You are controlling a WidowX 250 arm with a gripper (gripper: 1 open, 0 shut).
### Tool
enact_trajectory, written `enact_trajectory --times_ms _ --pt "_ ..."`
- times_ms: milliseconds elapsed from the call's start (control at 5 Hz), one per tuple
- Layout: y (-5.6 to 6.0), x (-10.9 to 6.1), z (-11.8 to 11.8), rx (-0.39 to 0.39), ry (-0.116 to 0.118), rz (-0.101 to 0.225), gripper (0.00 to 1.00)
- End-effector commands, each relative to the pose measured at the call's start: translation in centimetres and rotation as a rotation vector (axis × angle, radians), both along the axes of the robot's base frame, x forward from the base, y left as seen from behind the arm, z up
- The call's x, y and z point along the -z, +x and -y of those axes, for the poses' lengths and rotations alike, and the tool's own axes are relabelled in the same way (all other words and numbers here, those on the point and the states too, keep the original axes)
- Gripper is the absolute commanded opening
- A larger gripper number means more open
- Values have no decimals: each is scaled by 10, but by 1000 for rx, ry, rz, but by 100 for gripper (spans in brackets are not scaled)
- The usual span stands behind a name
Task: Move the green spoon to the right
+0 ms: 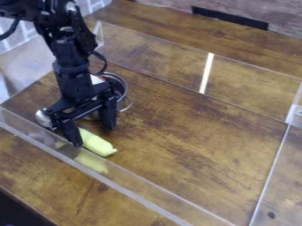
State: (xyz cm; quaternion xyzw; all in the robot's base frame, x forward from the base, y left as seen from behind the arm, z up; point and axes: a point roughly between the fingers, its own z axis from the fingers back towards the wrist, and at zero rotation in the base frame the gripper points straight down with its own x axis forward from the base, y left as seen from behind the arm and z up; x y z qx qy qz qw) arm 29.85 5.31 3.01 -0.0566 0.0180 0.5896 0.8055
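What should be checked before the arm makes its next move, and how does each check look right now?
- Spoon in view: ok, the yellow-green handle shows below the gripper.
- Gripper down at the spoon: ok, its fingers reach the handle's upper end.
- Spoon firmly held: cannot tell, the fingers hide that end.
- Steel bowl out of the way: not ok, it sits right behind the gripper.
- Space to move right: ok, bare wooden tabletop lies to the picture's right of the spoon.
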Motion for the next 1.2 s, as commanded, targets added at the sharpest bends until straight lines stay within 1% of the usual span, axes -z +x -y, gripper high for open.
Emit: enact_trajectory --times_ms 0,200,600,1000 --pt "8 -7 -12 -18 16 26 100" --pt "12 -10 -15 -14 16 25 100" --pt "16 -15 1 129 10 19 100" --pt "26 -14 1 147 2 11 100"
